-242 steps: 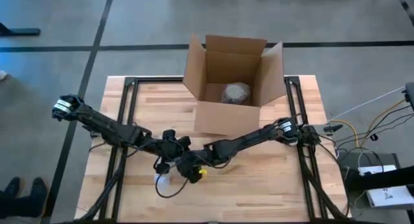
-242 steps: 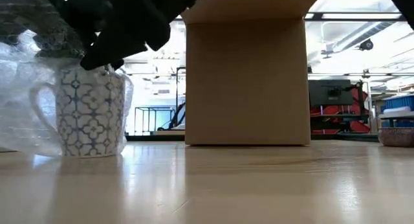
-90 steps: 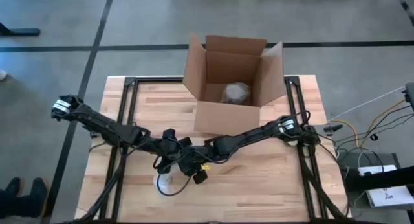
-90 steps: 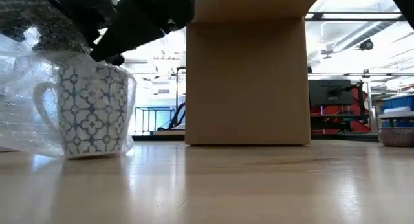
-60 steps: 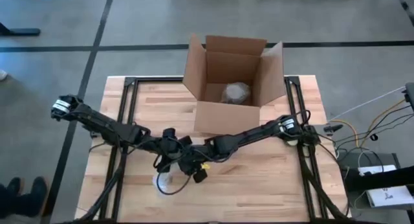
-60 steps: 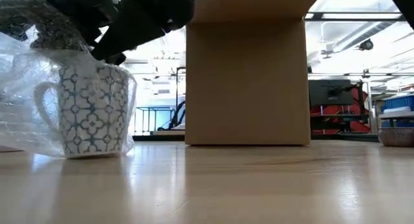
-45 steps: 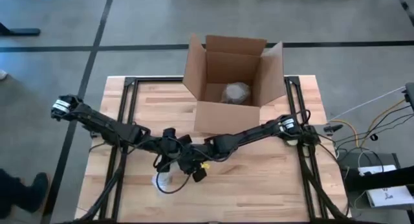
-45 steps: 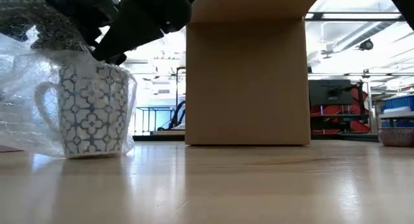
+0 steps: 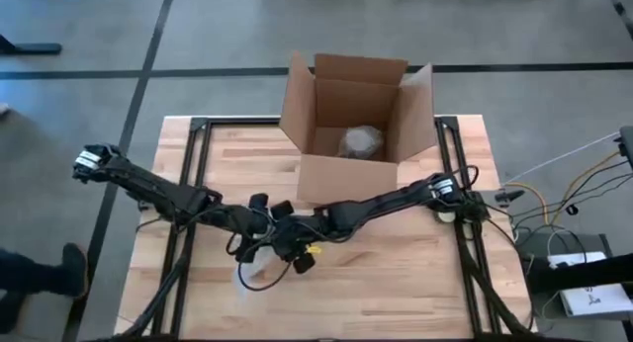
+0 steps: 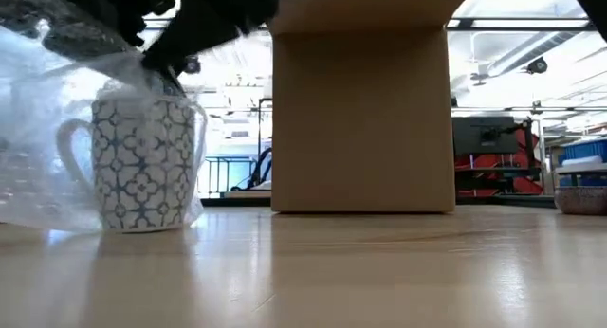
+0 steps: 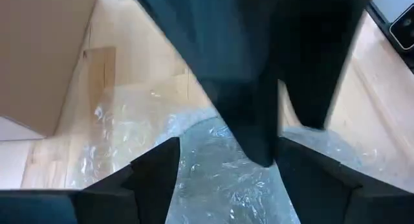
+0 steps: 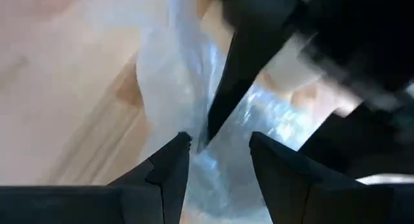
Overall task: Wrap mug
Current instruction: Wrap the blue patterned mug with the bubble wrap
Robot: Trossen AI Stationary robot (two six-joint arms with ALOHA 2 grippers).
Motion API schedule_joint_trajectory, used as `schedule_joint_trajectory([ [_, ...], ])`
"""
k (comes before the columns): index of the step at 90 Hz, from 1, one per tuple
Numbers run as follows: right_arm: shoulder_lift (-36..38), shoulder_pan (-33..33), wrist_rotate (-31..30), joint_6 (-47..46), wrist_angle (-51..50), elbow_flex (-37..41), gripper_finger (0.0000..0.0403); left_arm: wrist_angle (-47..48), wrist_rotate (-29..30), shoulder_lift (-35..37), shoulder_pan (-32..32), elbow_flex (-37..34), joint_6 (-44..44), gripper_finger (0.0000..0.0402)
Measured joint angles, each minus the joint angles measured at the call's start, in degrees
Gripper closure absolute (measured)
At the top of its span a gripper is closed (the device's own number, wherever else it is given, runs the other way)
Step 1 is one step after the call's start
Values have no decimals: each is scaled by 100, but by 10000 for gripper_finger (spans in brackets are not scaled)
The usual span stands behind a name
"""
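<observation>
Meeting over the front middle of the table, the left gripper and the right gripper hang close together just above the mug. Whether either gripper is pinching the bubble wrap or has let go cannot be told; their own cameras show spread dark fingers with wrap between them. The mug stands upright on the table directly below the grippers, handle turned away from the cardboard box, with clear wrap draped over its rim and bunched beside it. The open box sits at the far edge, a wrapped bundle inside.
</observation>
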State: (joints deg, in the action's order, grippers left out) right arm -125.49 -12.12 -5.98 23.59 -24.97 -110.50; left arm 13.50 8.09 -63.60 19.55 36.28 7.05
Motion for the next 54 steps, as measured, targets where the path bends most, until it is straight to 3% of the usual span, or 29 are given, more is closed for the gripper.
schedule_joint_trajectory([
  [29, -354, 37, 127, -67, 82, 20, 232, -191, 12, -37, 25, -177, 63, 160],
  [54, -220, 136, 540, -504, -260, 12, 243, -258, 35, -41, 26, -220, 54, 158],
])
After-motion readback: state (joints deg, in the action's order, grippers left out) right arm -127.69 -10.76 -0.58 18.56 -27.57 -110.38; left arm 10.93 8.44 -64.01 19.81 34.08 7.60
